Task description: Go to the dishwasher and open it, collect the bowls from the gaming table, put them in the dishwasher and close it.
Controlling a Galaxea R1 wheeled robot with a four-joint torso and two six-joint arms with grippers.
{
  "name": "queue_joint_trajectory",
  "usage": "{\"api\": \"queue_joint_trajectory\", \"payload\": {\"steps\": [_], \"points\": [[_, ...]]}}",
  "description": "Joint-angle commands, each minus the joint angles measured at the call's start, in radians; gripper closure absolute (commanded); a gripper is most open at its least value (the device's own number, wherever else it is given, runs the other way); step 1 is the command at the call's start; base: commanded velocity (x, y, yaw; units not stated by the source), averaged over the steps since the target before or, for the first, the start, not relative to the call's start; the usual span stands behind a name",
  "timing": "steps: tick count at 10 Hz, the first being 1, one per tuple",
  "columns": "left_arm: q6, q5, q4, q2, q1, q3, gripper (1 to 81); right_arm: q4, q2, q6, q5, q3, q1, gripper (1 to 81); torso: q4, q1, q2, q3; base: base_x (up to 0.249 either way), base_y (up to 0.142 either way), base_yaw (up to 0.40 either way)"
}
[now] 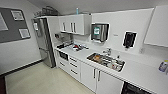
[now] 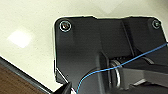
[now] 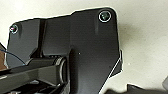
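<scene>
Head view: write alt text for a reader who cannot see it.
A white kitchen counter runs along the wall, with a steel sink full of dishes. White cabinets stand below, a tall steel fridge at the far end.

both wrists hanging low above pale floor, dark wrist plates facing down, fingers indistinct

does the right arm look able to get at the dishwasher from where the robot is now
Probably not yet. The dark opening under the counter, likely the dishwasher, sits at the lower right edge of the head view, and no arm is extended toward it. The right wrist camera faces pale floor, so the arm seems lowered.
</scene>
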Motion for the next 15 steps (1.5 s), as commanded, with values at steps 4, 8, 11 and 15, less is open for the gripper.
{"api": "queue_joint_trajectory", "payload": {"steps": [4,8,11,15], "points": [[0.003,-0.007,0.022,-0.090,-0.021,0.094,1.0,-0.004,-0.168,-0.007,-0.052,0.295,0.037,1.0,0.000,0.000,0.000,0.000,0.000,0.000,0.363],[0.003,-0.007,0.025,-0.089,-0.021,0.091,1.0,-0.001,-0.162,-0.005,-0.044,0.297,0.025,1.0,0.000,0.000,0.000,0.000,0.000,0.000,0.363],[0.003,-0.007,0.028,-0.083,-0.021,0.091,1.0,-0.004,-0.164,-0.007,-0.044,0.292,0.025,1.0,0.000,0.000,0.000,0.000,0.000,0.000,0.363],[0.003,-0.006,0.042,-0.079,-0.021,0.088,1.0,-0.007,-0.153,-0.010,-0.057,0.283,0.027,1.0,0.000,0.000,0.000,0.000,0.000,0.000,0.363]]}}
